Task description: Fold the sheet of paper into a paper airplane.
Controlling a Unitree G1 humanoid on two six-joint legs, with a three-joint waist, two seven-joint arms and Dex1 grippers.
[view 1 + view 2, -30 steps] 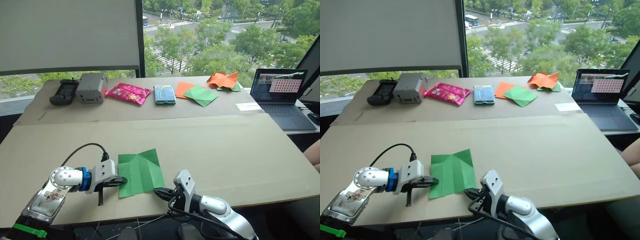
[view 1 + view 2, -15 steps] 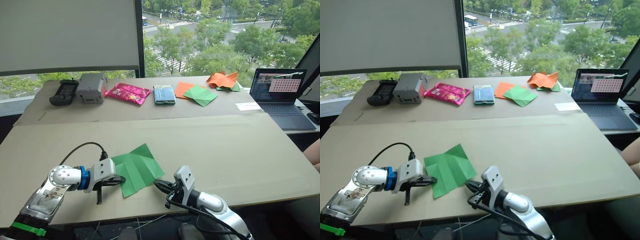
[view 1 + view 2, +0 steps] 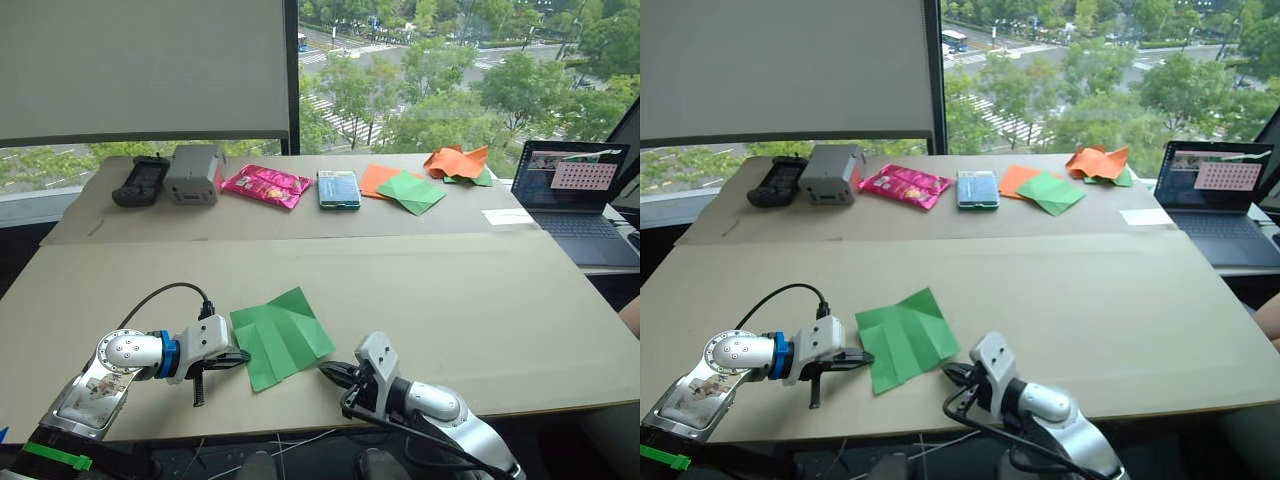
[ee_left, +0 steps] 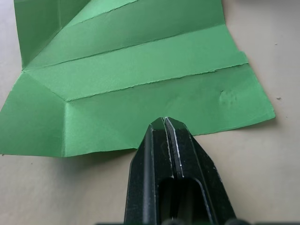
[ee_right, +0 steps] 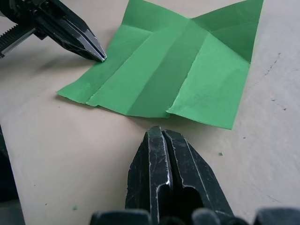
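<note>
Green sheet of paper [image 3: 281, 335]: between my closed left fingers [image 3: 240, 358], touching its edge, and closed right fingers [image 3: 333, 372], just clear.

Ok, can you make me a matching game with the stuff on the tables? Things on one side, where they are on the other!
Things:
1. sheet of paper
2. laptop
3. pink snack packet
4. left gripper

Places:
A. at the far table's right end, lid open
B. on the near table, between the two grippers
C. on the far table, beside the grey box
D. tips shut, at the green sheet's left edge

Pairs: 1-B, 2-A, 3-C, 4-D
</note>
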